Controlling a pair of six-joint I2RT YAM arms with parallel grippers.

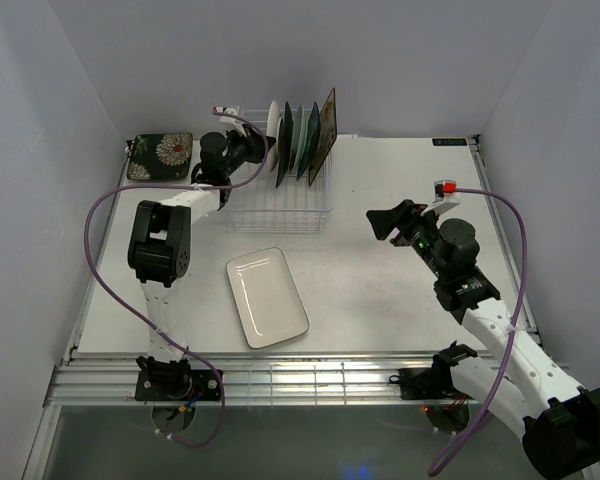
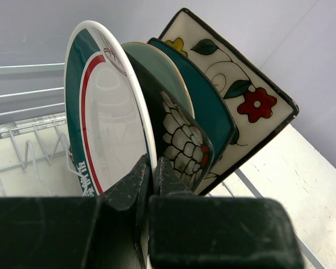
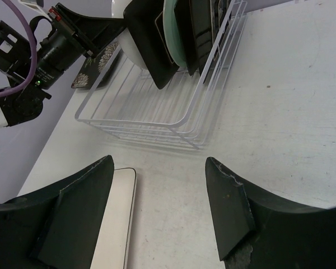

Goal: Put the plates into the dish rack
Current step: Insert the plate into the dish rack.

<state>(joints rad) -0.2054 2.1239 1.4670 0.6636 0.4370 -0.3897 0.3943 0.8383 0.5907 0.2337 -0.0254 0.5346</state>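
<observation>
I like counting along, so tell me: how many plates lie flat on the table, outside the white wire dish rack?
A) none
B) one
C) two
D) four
C: the white rectangular plate lies flat near the table's middle and the dark square floral plate lies at the far left corner, both outside the white wire dish rack.

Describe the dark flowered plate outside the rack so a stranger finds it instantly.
Start at the white wire dish rack at the far edge of the table. Left of it, in the far left corner, a dark square plate lies flat. Its pale flowers set it apart from the plain white rectangular plate nearer the front.
</observation>
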